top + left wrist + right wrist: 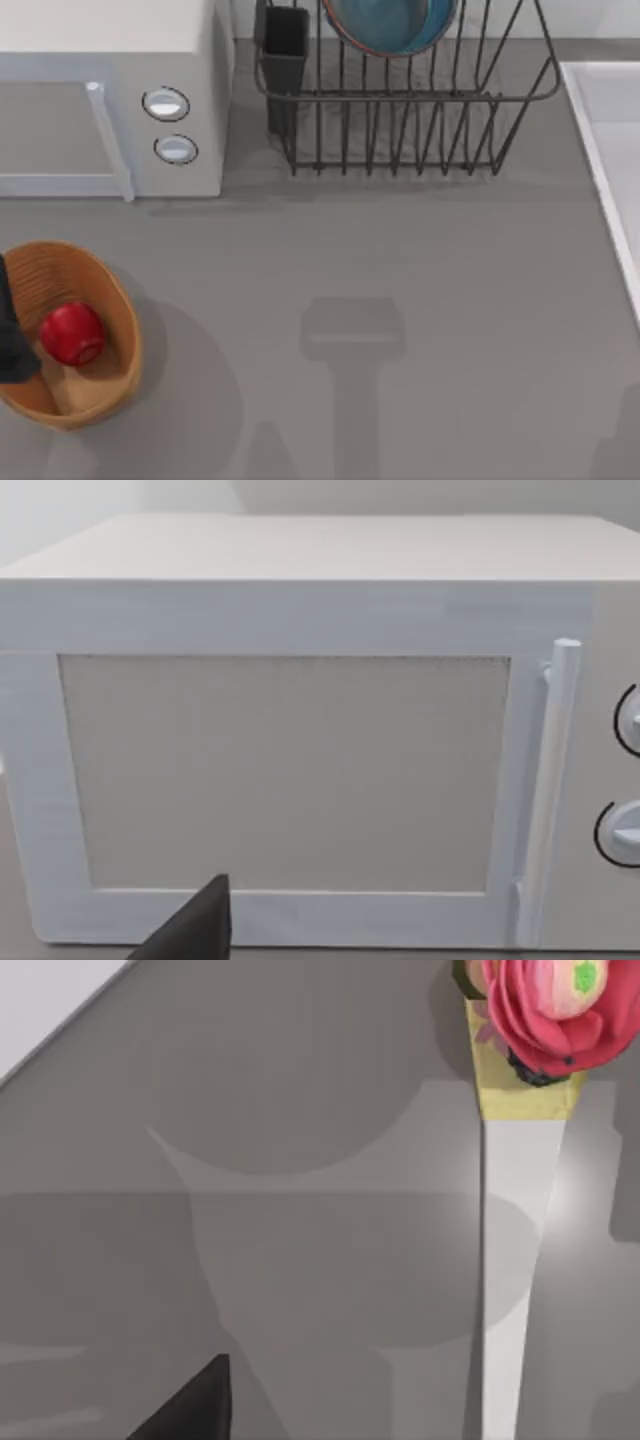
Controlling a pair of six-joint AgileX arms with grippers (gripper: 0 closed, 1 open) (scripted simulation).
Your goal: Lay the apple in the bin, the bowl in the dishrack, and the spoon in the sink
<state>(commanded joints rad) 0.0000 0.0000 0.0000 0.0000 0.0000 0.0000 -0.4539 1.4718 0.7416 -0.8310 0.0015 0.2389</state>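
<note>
From above I see the apple (72, 333) lying inside the bin (118, 300), which stands at the table's (400, 250) near left corner. A dark part of my left arm (12, 330) shows at the left edge, overlapping the bin's left rim. The bowl (392, 25) sits tilted among the upright bars of the dishrack (420, 100) at the far side of the table, with the rack's black cutlery cup (286, 45) at its left corner. The sink (612, 130) runs along the right edge, its raised white rim just beside the rack's right end. A white microwave (110, 100) with two round knobs fills the far left corner, behind the bin. The left wrist camera faces the microwave's door (285, 770) and its upright handle (550, 780) head on, with a dark wedge of the left gripper (195, 928) showing; I cannot tell whether that gripper is open or closed. The right wrist camera looks down on a grey surface where a long white tapering handle with a tan collar and a pink flower-like head lies, which I take for the spoon (515, 1260); I cannot tell whether that surface is the sink's floor. A dark wedge of the right gripper (195, 1405) shows there, well apart from the spoon, and again I cannot tell its state.
</note>
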